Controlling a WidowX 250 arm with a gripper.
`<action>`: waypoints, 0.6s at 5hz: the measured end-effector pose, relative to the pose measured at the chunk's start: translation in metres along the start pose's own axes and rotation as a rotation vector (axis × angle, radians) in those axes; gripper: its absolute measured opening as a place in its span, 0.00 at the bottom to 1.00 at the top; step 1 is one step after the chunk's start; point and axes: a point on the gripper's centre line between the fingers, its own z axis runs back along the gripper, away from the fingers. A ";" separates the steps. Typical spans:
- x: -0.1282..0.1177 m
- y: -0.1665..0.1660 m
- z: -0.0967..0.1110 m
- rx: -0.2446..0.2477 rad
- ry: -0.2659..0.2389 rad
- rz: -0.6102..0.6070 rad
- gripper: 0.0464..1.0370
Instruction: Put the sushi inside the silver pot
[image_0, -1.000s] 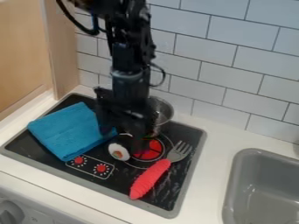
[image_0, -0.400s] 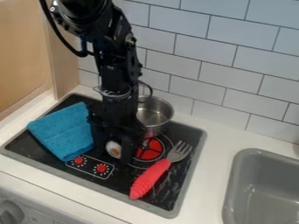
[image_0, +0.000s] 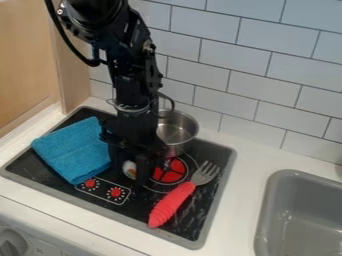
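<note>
We note the sushi (image_0: 129, 169) gripped by the pincer (image_0: 129, 176), left of centre and below mid-frame; the silver pot (image_0: 190, 131) stands near centre; we judge grasping done; lifting, carrying and release remain.

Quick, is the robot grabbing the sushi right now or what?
End effector: down at the sushi, closed on it.
</note>
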 end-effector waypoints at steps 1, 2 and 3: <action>-0.002 -0.001 0.000 -0.005 0.004 -0.011 0.46; -0.013 -0.006 0.004 -0.021 0.004 0.012 0.46; -0.018 -0.006 0.022 0.020 -0.025 0.018 0.46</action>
